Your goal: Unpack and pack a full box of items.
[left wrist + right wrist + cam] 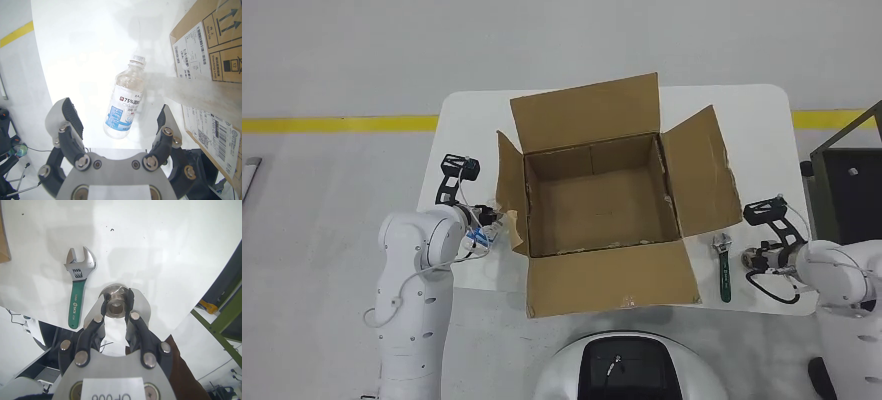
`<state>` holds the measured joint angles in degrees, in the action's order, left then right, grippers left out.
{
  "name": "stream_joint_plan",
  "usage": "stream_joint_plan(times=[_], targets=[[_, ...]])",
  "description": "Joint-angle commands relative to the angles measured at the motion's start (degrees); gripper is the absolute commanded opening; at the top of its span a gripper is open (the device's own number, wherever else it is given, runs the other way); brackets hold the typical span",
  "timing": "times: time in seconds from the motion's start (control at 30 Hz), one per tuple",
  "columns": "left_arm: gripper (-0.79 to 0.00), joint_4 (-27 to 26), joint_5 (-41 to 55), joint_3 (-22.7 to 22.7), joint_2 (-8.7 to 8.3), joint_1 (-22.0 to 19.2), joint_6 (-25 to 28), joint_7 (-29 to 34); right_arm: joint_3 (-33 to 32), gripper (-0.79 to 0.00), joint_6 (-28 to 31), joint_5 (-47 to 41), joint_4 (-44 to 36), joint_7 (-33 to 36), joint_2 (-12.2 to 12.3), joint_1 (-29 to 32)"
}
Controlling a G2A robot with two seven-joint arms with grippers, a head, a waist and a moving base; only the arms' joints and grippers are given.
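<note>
- The cardboard box (587, 112) is sitting in the middle of the white table (477, 120) with all four flaps folded out and its bare floor showing from the top view.
- The left claw (116, 108) is hanging wide open just above the table, at about 8 o'clock from the box. It isn't gripping anything. Both pads are standing well apart, one on either side of the bottle (125, 98).
- That bottle is clear plastic with a white cap and a blue-and-white label. It's lying on its side on the table, right beside the box's outer wall, with the cap end pointing away from the claw.
- A strip of clear tape (189, 89) is sticking out from the box wall towards the bottle. Can't tell if it's actually touching it.
- The right claw (118, 297) is squeezing a small metal fitting (115, 308), a round flanged piece with a hole through it. The pads are pinching the narrow collar, down close to the table.
- The green-handled wrench (78, 283) is lying flat at about 4 o'clock from the box, just off the corner of the right flap.
- The right claw is sitting at 3 o'clock from the wrench, near it but not touching.
</note>
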<state>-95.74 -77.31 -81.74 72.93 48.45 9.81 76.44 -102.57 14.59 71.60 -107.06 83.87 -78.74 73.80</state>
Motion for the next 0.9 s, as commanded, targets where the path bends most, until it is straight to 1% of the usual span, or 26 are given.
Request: stream_joint_plan(times=[0.0, 0.07, 0.13, 0.17, 0.2, 0.23, 0.27, 0.37, 0.43, 0.47, 0.5, 0.53, 0.57, 0.63, 0.67, 0.73, 0.8, 0.83, 0.87], targets=[[0.000, 0.0, 0.0, 0.0, 0.00, 0.0, 0.0, 0.0, 0.2, -0.785, 0.1, 0.1, 0.2, -0.2, 0.2, 0.1], [0.000, 0.0, 0.0, 0.0, 0.00, 0.0, 0.0, 0.0, 0.3, -0.773, -0.1, 0.0, 0.5, -0.4, 0.4, 0.2], [0.000, 0.0, 0.0, 0.0, 0.00, 0.0, 0.0, 0.0, 0.4, -0.711, -0.1, -0.2, 0.8, -0.6, 0.6, 0.2], [0.000, 0.0, 0.0, 0.0, 0.00, 0.0, 0.0, 0.0, 0.5, -0.653, -0.1, -0.3, 1.0, -0.6, 0.7, 0.2], [0.000, 0.0, 0.0, 0.0, 0.00, 0.0, 0.0, 0.0, 0.6, -0.625, -0.1, -0.4, 1.0, -0.6, 0.8, 0.1], [0.000, 0.0, 0.0, 0.0, 0.00, 0.0, 0.0, 0.0, 0.6, -0.566, -0.1, -0.6, 1.1, -0.7, 0.9, 0.1], [0.000, 0.0, 0.0, 0.0, 0.00, 0.0, 0.0, 0.0, 0.7, -0.539, -0.1, -0.7, 1.3, -0.7, 1.0, 0.1], [0.000, 0.0, 0.0, 0.0, 0.00, 0.0, 0.0, 0.0, 0.8, -0.514, -0.2, -1.2, 1.5, -0.9, 1.3, 0.1], [0.000, 0.0, 0.0, 0.0, 0.00, 0.0, 0.0, 0.0, 0.7, -0.446, -0.2, -1.5, 1.5, -1.0, 1.5, 0.1], [0.000, 0.0, 0.0, 0.0, 0.00, 0.0, 0.0, 0.0, 0.5, -0.403, -0.2, -1.8, 1.2, -1.1, 1.6, 0.1], [0.000, 0.0, 0.0, 0.0, 0.00, 0.0, 0.0, 0.0, 0.3, -0.314, -0.3, -2.1, 1.0, -0.9, 1.7, 0.1], [0.000, 0.0, 0.0, 0.0, 0.00, 0.0, 0.0, 0.0, 0.1, -0.280, -0.3, -2.7, 0.4, -1.0, 1.8, 0.1], [0.000, 0.0, 0.0, 0.0, 0.00, 0.0, 0.0, 0.0, -0.4, -0.163, -0.5, -3.7, 0.0, -1.2, 1.9, 0.2], [0.000, 0.0, 0.0, 0.0, 0.00, 0.0, 0.0, 0.0, -1.6, -0.071, -0.9, -5.1, -1.3, -1.4, 2.2, 0.3], [0.000, 0.0, 0.0, 0.0, 0.00, 0.0, 0.0, 0.0, -2.4, -0.003, -1.0, -6.2, -2.4, -1.9, 2.3, 0.3], [0.000, 0.0, 0.0, 0.0, 0.00, 0.0, 0.0, 0.0, -4.3, 0.000, -0.8, -9.2, -4.6, -4.5, 2.5, 0.4], [0.000, 0.0, 0.0, 0.0, 0.00, 0.0, 0.0, 0.0, -6.5, 0.000, -0.7, -14.7, -6.1, -8.6, 2.6, 0.8], [0.000, 0.0, 0.0, 0.0, 0.00, 0.0, 0.0, 0.0, -7.8, -0.062, -0.3, -16.0, -7.1, -11.0, 2.7, 0.9], [0.000, 0.0, 0.0, 0.0, 0.00, 0.0, 0.0, 0.0, -9.0, -0.376, 0.3, -16.2, -8.1, -14.4, 2.8, 1.3]])
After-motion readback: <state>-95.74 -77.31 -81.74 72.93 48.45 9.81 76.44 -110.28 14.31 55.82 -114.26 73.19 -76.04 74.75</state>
